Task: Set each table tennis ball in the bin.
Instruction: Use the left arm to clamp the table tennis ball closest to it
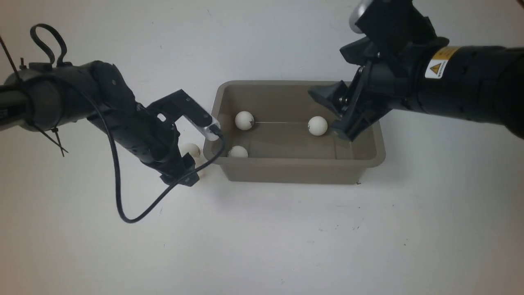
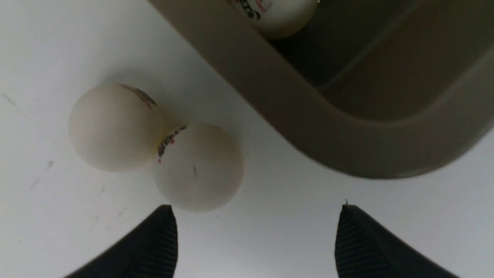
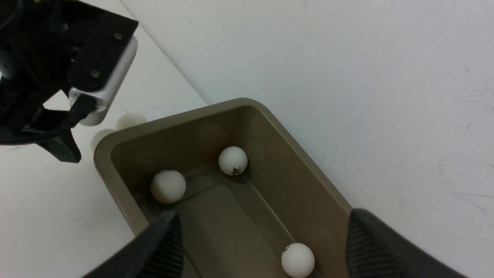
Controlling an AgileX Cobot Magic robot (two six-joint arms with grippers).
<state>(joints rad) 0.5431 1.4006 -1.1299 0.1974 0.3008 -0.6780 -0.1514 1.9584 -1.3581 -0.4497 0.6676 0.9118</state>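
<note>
On counter [image 2: 58,216], frame left of bin [image 2: 270,96], near ball [image 2: 197,166] touches far ball [image 2: 115,127]. Light, smooth, likely rolls easy. Spread and empty: left fingers [image 2: 154,247], right fingers [image 3: 162,247]. Pinch near ball across middle.

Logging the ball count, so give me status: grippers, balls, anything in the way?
Left gripper open, empty, near two touching balls beside the bin. Right gripper open, empty, over bin. Three balls inside. No obstruction seen.
</note>
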